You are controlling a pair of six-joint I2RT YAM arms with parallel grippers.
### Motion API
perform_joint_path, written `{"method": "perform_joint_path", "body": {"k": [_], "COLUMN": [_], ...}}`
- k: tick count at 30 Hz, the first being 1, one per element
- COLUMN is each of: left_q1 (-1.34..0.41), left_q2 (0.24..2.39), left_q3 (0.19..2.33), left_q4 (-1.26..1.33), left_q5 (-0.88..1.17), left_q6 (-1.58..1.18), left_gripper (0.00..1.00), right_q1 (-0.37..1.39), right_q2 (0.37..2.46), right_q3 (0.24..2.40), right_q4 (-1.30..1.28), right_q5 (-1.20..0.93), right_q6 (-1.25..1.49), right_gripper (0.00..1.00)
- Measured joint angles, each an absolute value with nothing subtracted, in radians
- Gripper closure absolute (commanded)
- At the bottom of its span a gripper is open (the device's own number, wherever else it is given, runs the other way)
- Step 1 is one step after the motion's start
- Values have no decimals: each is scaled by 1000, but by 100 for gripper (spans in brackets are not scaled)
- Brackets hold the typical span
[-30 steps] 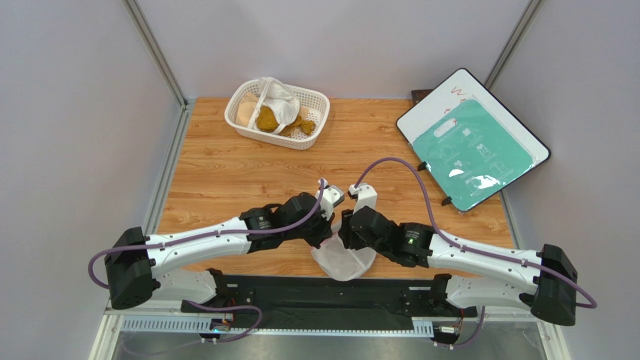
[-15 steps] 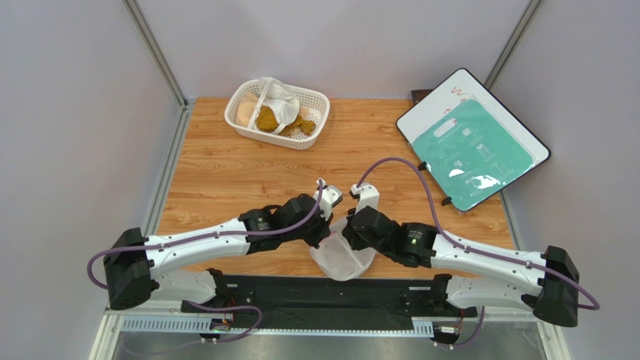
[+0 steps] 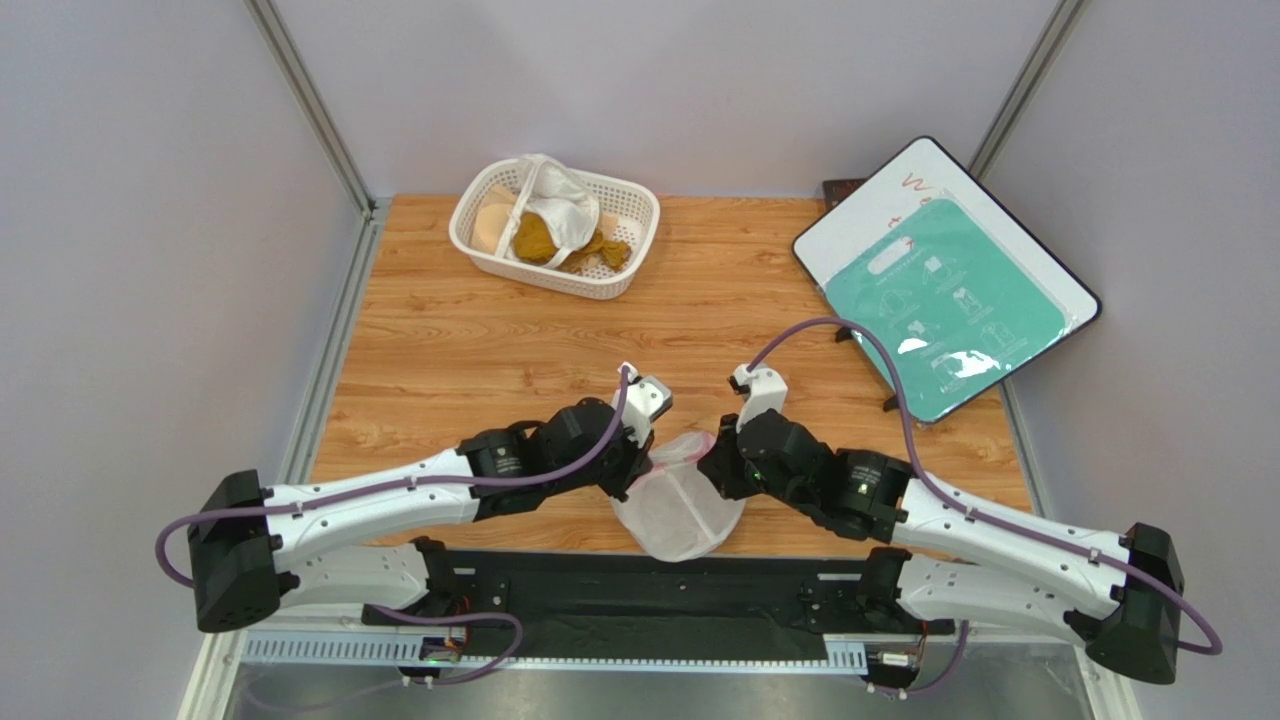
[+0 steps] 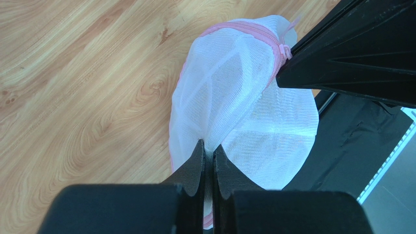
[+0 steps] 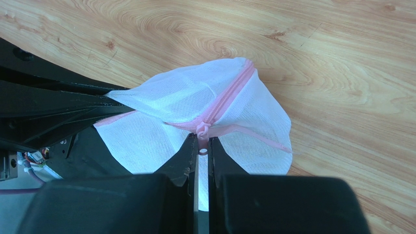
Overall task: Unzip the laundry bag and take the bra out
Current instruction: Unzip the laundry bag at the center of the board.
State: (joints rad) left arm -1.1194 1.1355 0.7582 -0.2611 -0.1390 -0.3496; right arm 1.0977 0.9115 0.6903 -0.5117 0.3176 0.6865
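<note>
The white mesh laundry bag (image 3: 679,507) with pink zipper trim lies at the near table edge between both arms, also in the left wrist view (image 4: 244,102) and right wrist view (image 5: 195,97). My left gripper (image 4: 208,146) is shut on a pinch of the bag's mesh. My right gripper (image 5: 203,141) is shut on the pink zipper pull (image 5: 202,130), with a short open stretch of zipper behind it. In the top view the left gripper (image 3: 643,462) is at the bag's left and the right gripper (image 3: 717,458) at its right. The bra is hidden.
A white lattice basket (image 3: 556,228) with mustard-brown and white cloths stands at the back left. A tablet-like board with a green screen (image 3: 944,278) leans at the back right. The black base rail (image 3: 646,593) runs under the bag's near edge.
Both grippers have drawn apart, the left one leftward and the right one rightward. The bag between them has barely changed shape and its pink zipper shows in the top view.
</note>
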Motion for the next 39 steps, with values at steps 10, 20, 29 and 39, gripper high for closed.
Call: {"method": "perform_joint_path", "body": {"k": [10,20,29,39], "left_q1": [-1120,-1139,-1139,-1141], "left_q2": [1105,1057,1156,1219], "left_q3": [738,749,768,768], "left_q4": [-270,-232,-129,-85], "left_q5": [-138,-40,57,86], "left_q6": [-324,-282,-214,-169], "left_gripper": [38,10,12,54], "right_q1": [1095,1083,1083,1080], "right_q2": [902,902,841,799], "right_q3": [669,653,631,619], "right_q4": [-487,-479,-459,-459], "right_q5": [279,224,149,105], "right_q6": [688,688,683,675], "right_gripper": [100,100,100,100]}}
